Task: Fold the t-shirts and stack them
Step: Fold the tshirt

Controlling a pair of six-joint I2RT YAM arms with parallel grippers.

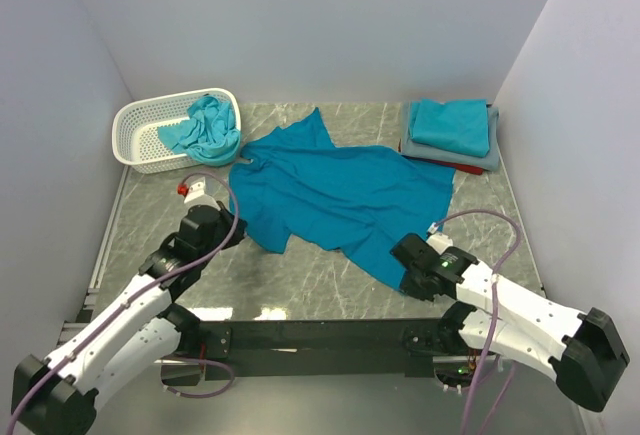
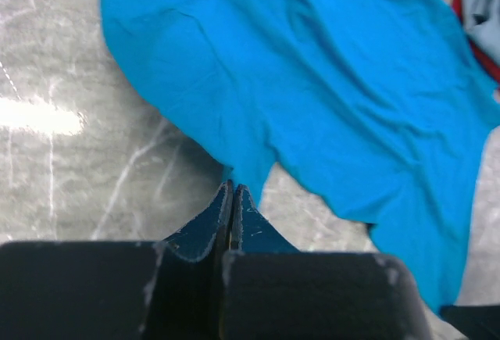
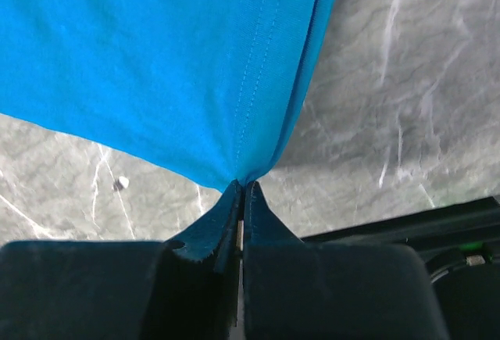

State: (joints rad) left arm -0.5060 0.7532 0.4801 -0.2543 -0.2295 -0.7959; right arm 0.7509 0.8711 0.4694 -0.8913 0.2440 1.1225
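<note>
White walls (image 1: 300, 25) surround marbled table (image 1: 300, 275) bearing t-shirt (image 1: 340, 195).

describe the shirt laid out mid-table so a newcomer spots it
Start at the grey marble table. Between the white basket at back left and the folded stack at back right lies the spread teal shirt. It alone lies open; the others are crumpled or folded.

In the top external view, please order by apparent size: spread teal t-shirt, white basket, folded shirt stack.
1. spread teal t-shirt
2. white basket
3. folded shirt stack, across the table from the basket
</note>
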